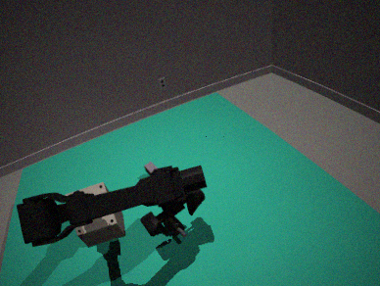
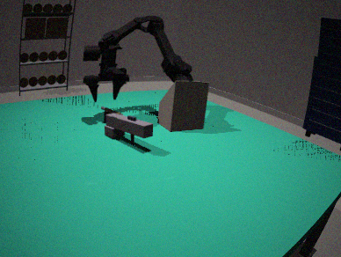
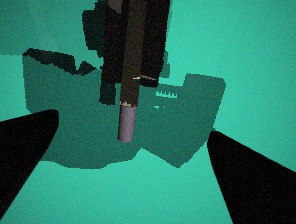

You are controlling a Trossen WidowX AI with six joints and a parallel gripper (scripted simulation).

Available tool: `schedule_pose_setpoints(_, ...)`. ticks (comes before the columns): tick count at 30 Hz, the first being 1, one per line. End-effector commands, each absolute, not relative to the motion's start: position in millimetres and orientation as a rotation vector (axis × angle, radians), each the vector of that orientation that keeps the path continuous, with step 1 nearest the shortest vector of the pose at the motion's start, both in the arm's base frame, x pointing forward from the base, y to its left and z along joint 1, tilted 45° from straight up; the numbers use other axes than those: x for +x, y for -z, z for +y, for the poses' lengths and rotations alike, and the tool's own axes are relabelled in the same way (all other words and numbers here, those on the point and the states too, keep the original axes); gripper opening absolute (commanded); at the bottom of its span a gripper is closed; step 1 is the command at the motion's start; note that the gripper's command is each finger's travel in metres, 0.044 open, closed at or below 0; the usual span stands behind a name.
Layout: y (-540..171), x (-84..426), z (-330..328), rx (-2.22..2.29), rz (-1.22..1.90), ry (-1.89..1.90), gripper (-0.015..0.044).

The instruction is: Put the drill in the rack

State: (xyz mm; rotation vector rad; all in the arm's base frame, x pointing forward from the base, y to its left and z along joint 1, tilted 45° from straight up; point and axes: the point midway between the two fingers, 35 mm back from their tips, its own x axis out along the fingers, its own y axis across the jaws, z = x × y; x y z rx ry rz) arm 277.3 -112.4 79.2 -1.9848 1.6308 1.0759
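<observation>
Exterior view unless noted.

- Table [image 1: 255, 186] [image 2: 176, 198] [image 3: 260, 40]: green-topped, spreading beneath everything handled.
- Arm [image 1: 115, 198] [image 2: 164, 41]: black, arching leftward from the pedestal.
- Storage shelf [image 2: 44, 62]: standing far left, beyond the table, bearing rows of round items and two boxes.
- Cabinet [image 2: 327, 88]: dark blue, standing at right, beyond the table.
- Pedestal [image 1: 104, 237] [image 2: 185, 110]: grey, sloped on one side, standing on the table right of the holder and supporting the arm.
- Holder [image 2: 132, 126]: mauve-grey bar, running from far left to near right, resting over a block and a thin post.
- Fingers [image 1: 197, 200] [image 2: 119, 84]: released, spreading wide, grasping nothing; hanging above the table at the holder's far left end. In the wrist view, flanking the drill without touching.
- Drill [image 2: 105, 108] [image 3: 131, 75]: dark rod with mauve tip, apparently the task's drill, protruding from the holder's far left end.
- Knob [image 2: 132, 118]: small, dark, sitting atop the bar; identity as key uncertain.
</observation>
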Motion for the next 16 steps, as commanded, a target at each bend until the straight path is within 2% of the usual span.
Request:
schedule_pose_setpoints(1, -81, 291, -126, -1.870, 1.504, -0.910, 0.0440)
schedule_pose_setpoints(5, -97, 316, -150, -1.744, 1.284, -0.646, 0.0440)
schedule_pose_setpoints(7, -92, 298, -154, -1.655, 1.299, -0.636, 0.0440)
schedule_pose_setpoints(16, -127, 295, -223, -1.543, 0.973, -0.276, 0.0440)
